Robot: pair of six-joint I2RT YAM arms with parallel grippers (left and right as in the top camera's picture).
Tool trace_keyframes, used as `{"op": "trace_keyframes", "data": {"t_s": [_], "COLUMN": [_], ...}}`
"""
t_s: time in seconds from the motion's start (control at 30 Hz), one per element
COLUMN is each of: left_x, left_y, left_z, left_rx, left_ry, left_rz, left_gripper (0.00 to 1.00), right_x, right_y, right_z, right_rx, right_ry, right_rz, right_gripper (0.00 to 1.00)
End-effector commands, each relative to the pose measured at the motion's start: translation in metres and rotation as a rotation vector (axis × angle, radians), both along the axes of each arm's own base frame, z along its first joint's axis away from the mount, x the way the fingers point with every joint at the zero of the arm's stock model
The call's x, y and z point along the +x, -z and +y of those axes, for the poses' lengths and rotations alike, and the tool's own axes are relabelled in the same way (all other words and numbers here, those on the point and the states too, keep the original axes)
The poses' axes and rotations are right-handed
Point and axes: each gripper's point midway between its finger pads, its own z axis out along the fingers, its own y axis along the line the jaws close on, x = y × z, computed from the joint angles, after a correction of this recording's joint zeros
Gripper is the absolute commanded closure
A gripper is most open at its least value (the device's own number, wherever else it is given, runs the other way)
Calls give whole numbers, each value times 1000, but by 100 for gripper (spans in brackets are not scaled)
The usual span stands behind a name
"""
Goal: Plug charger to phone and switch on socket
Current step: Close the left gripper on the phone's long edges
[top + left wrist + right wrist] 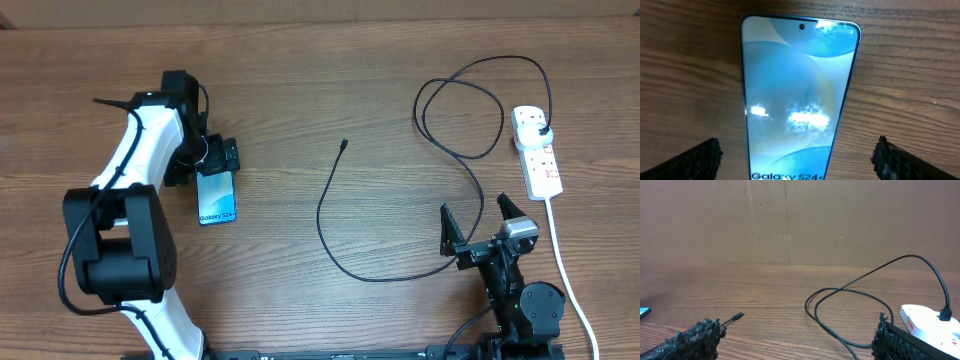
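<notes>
- Right tool (474,208): wide open, empty, parked nearest.
- Phone (217,197): flat on the table (300,60), screen up; left tool (797,150) open, straddling it, seemingly to steady it.
- Charger (344,146): tip loose mid-table, reachable.
- Socket (538,150): far right, plug seated.

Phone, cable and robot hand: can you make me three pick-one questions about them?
1. Where is the phone?
A) right by the left gripper
B) on a shelf
C) in a box

2. What colour is the charger cable?
A) white
B) black
C) red

3. The cable's connector tip is:
A) plugged into the phone
B) lying loose on the table
C) hanging off the table edge

Answers:
1 A, the phone lies flat beside the open left gripper.
2 B, the cable shows black against the wood.
3 B, the tip rests on bare wood, well apart from the phone.
</notes>
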Motion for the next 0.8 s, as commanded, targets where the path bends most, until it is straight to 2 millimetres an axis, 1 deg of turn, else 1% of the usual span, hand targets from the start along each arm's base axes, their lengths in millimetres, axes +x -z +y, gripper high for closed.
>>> {"op": "trace_keyframes", "data": {"t_s": [0.0,0.4,0.63,0.7,0.77], "left_x": [5,-3,-14,-15,-14], "left_y": [5,29,54,58,59], "left_z": [-9,-6,-1,-1,-1], "left_rx": [-23,-6,17,16,16], "left_ry": [63,63,63,63,62], "left_rz": [-2,60,139,147,146], "left_gripper": [0,1,0,0,0], "right_x": [0,0,0,0,0], "right_y": [2,2,2,2,2], "right_z": [0,0,0,0,0], "right_rx": [2,2,2,2,2], "right_ry": [2,2,2,2,2], "right_rz": [-1,-1,-2,-1,-1], "right_gripper": [0,0,0,0,0]}}
